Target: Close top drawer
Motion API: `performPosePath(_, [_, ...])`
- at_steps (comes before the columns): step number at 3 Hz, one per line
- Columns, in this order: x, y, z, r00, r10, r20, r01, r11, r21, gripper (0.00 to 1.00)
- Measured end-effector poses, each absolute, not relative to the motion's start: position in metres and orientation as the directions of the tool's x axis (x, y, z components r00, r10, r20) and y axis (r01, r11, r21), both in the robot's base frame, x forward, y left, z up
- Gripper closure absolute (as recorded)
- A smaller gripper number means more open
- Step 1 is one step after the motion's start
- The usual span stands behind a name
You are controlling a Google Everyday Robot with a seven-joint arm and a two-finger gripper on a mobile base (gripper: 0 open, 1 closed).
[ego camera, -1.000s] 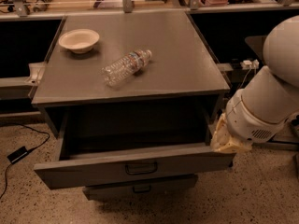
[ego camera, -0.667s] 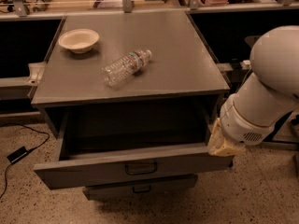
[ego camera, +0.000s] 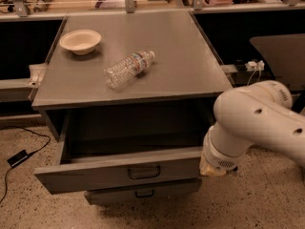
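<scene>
The top drawer point(ego camera: 95, 175) of the grey cabinet point(ego camera: 190, 61) stands pulled far out, its inside dark and empty. Its tall front panel carries a small dark loop handle point(ego camera: 144, 171). My white arm point(ego camera: 248, 123) reaches down from the right. My gripper point(ego camera: 210, 170) is at the wrist's lower end, against the right end of the drawer's front panel, mostly hidden by the arm. A shorter drawer front point(ego camera: 143, 192) below sticks out slightly.
A cream bowl point(ego camera: 80, 41) and a clear plastic bottle point(ego camera: 128, 69) lying on its side are on the cabinet top. A black cable with an adapter point(ego camera: 19, 157) lies on the floor at left. A dark tabletop point(ego camera: 281, 51) stands at right.
My arm has swung left and lower, bringing its wrist in front of the right end of the drawer front. The drawer looks equally far out.
</scene>
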State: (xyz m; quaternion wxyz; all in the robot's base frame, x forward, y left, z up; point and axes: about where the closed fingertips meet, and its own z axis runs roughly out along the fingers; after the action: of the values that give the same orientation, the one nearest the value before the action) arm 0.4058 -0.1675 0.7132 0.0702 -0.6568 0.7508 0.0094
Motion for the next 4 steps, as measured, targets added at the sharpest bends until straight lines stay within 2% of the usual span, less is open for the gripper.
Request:
performPosePath(2, [0.432, -0.15, 0.645, -0.117, -0.979, -0.167, -0.976, 0.145, -0.164, 1.0])
performPosePath(4, [0.453, -0.136, 0.626, -0.105, -0.931, -0.349, -0.952, 0.195, -0.235, 1.0])
